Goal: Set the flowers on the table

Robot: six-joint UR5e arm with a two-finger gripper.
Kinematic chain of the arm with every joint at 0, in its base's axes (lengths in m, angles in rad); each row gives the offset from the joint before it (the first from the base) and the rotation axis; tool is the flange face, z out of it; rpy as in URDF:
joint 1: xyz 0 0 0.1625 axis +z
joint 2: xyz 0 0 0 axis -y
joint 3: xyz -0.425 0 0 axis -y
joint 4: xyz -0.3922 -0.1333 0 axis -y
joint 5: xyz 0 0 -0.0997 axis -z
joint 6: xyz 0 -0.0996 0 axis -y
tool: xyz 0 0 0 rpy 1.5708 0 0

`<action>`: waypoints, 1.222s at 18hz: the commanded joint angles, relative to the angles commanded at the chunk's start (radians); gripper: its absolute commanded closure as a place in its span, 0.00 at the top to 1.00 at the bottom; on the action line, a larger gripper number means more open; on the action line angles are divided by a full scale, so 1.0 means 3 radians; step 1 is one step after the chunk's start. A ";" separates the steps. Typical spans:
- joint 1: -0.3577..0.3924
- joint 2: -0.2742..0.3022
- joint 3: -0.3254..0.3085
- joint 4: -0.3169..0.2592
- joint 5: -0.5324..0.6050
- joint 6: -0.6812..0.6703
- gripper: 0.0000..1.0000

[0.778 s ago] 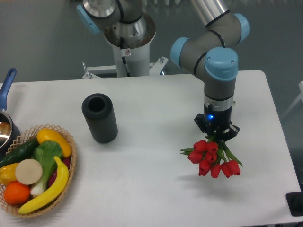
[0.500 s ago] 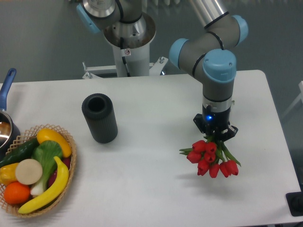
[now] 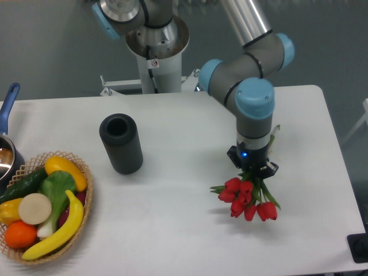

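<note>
The flowers [image 3: 244,199], a small bunch of red tulips with thin green stems, hang heads down from my gripper [image 3: 252,170], which is shut on their stems. They are right of centre over the white table [image 3: 184,190], with a soft shadow under them, so they seem to be just above the surface. The stem ends stick up past the gripper toward the upper right. The fingertips are visible on either side of the stems.
A black cylinder [image 3: 121,143] stands upright left of centre. A wicker basket [image 3: 85,204] of fruit and vegetables sits at the front left. A pot with a blue handle [image 3: 8,103] is at the left edge. A dark object [image 3: 359,248] is at the front right corner.
The gripper with the tulips has moved down a little toward the table. The other objects have not moved.
</note>
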 joint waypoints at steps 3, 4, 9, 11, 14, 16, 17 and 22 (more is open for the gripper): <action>0.0000 -0.0036 -0.0005 0.0005 -0.0005 0.0000 0.63; -0.0005 -0.0046 -0.0005 0.0010 -0.0005 -0.0005 0.83; 0.0005 -0.0005 0.0005 0.0046 -0.0005 -0.0010 1.00; 0.0010 0.0005 0.0005 0.0046 0.0015 -0.0005 1.00; 0.0020 0.0036 -0.0005 0.0046 0.0025 -0.0005 1.00; 0.0046 0.0112 -0.0025 0.0046 0.0005 -0.0005 1.00; 0.0056 0.0118 -0.0026 0.0046 0.0000 0.0000 1.00; 0.0051 0.0113 -0.0026 0.0051 0.0005 -0.0010 1.00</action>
